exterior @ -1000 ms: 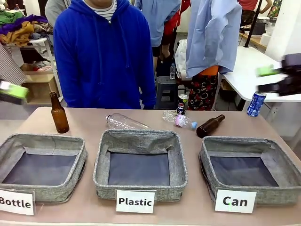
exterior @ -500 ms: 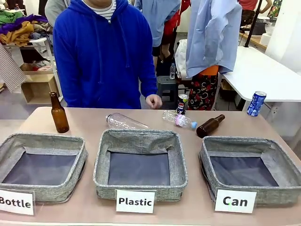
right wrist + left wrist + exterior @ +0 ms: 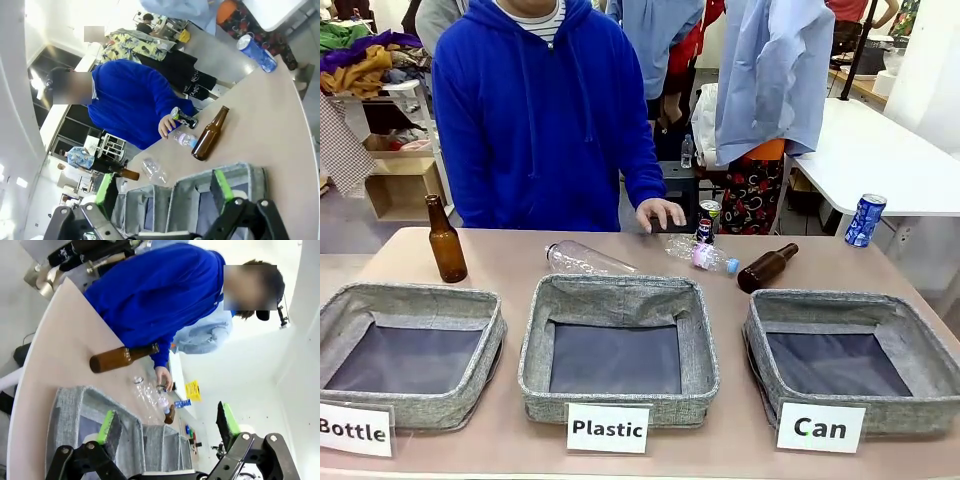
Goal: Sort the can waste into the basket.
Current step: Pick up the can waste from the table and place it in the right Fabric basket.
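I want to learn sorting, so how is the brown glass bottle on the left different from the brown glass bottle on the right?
The left brown glass bottle stands upright; the right brown glass bottle lies on its side. The left one is behind the grey fabric basket carded Bottle; the right one is behind the grey fabric basket carded Can. Both are brown, long-necked and outside the baskets.

Two cans (image 3: 708, 222) (image 3: 865, 220), three baskets (image 3: 440, 408) (image 3: 535, 350) (image 3: 755, 350) (all grey), four bottles (image 3: 446, 245) (image 3: 766, 268) (image 3: 585, 259) (image 3: 698, 253)
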### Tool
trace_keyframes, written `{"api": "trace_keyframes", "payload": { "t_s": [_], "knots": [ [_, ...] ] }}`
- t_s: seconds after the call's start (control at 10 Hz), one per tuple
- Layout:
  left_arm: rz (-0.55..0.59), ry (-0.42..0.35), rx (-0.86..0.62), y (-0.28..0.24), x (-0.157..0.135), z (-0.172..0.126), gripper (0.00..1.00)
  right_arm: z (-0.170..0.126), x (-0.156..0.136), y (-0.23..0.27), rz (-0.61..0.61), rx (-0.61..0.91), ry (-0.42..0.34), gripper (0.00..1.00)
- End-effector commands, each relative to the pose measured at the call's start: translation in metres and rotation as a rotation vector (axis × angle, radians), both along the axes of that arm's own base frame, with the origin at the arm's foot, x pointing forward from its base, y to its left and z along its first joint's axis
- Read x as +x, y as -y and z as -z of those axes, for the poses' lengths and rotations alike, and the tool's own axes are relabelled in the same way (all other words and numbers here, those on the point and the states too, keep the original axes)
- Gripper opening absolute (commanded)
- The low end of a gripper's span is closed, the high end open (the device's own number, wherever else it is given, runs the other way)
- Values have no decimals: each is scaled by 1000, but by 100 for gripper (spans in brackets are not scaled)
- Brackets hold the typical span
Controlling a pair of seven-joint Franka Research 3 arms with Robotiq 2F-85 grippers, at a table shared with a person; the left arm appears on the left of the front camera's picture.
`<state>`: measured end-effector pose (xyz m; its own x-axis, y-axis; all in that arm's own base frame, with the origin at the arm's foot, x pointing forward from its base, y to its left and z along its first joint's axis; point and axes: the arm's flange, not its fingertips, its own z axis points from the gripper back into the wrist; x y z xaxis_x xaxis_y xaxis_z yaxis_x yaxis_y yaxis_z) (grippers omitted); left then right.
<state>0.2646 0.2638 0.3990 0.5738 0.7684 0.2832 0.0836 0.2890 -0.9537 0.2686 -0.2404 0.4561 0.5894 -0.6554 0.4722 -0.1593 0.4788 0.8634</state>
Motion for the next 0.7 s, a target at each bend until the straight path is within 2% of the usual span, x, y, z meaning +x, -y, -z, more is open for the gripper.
{"api": "trace_keyframes", "payload": {
  "t_s": [0.0,0.1,0.3,0.4,0.6],
  "knots": [
    [19,1,21,-2,-3,-5,100,8,-2,5,15,1,-11,100],
    [19,1,21,-2,-3,-5,100,-5,16,-23,44,-187,-107,100],
    [19,1,21,-2,-3,-5,100,-33,67,-87,-64,-476,-133,100],
    [19,1,21,-2,-3,-5,100,-39,101,-118,-67,-589,-174,100],
    [19,1,21,-2,-3,-5,100,-30,163,-170,-74,-767,-232,100]
  ]
}}
